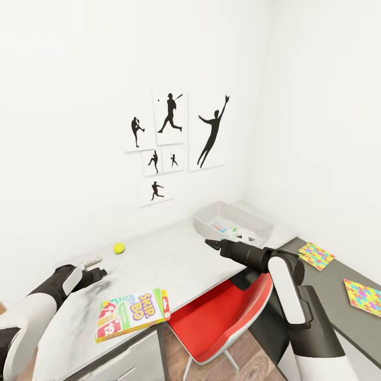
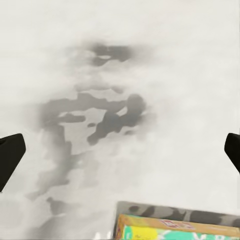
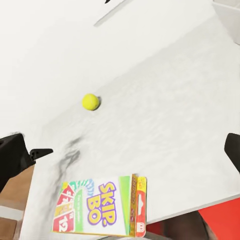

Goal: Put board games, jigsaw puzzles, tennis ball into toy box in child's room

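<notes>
The pale bench [image 1: 174,259] runs along a white wall hung with black sports pictures [image 1: 172,143]. At its far end sits the toy box [image 1: 233,225], holding something colourful that is too small to make out. The tennis ball [image 1: 119,247] lies near the wall, well apart from the box. The Skip-Bo game [image 1: 132,315] lies flat at the near edge of the bench, one corner reaching the rim; in the left wrist view only a strip of its cover shows, cut off by the frame. On the lower dark section to the right lie two jigsaw puzzles [image 1: 316,255], the nearer one [image 1: 363,297] clipped by the frame. A red chair [image 1: 222,320] stands tucked under the bench, partly hidden by the right arm. The left claw [image 1: 98,269] hovers over the bench between ball and game, its fingers spread wide and empty. The right claw [image 1: 212,244] hangs just in front of the toy box, also wide open with nothing between its fingers, judging by its wrist view, where only the dark fingertips [image 3: 12,160] show at the edges.
</notes>
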Tool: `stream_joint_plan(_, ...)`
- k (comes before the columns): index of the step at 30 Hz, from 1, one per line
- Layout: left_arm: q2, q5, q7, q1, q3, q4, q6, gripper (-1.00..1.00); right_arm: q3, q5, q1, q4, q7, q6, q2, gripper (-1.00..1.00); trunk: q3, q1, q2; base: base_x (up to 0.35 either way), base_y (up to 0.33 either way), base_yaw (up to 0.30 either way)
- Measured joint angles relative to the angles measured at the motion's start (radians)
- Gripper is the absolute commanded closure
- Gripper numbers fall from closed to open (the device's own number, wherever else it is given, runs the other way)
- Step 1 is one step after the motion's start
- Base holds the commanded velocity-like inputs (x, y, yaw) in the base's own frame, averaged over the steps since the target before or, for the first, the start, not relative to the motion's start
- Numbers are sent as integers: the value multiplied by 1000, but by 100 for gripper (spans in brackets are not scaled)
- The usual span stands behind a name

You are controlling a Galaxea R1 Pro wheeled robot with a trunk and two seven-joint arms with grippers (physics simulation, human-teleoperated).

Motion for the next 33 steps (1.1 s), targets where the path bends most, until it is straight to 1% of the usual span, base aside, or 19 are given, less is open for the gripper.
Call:
stream_joint_plan(2, -1, 0, -1, 0, -11, 0, 0, -100, 1, 0, 0, 0, 0, 0, 1, -100, -3, 0, 0, 0, 0, 100)
stream_joint_plan(7, -1, 1, -2, 0, -20, 1, 0, -100, 2, 0, 0, 1, 0, 0, 1, -100, -10, 0, 0, 0, 0, 96)
stream_joint_plan(19, -3, 2, -2, 1, -22, 1, -8, -100, 7, 0, 0, 1, -1, 0, 1, -100, -28, 0, 0, 0, 0, 75)
stream_joint_plan(29, -5, 3, -3, 1, -21, 0, -13, -100, 10, 0, -1, 2, -1, -1, 4, -100, -36, 0, 0, 0, 0, 4)
stream_joint_plan(33, -5, 3, -5, 2, -22, -1, -28, -100, 10, 0, 0, 1, -1, -2, 4, -100, -39, 0, 0, 0, 0, -72)
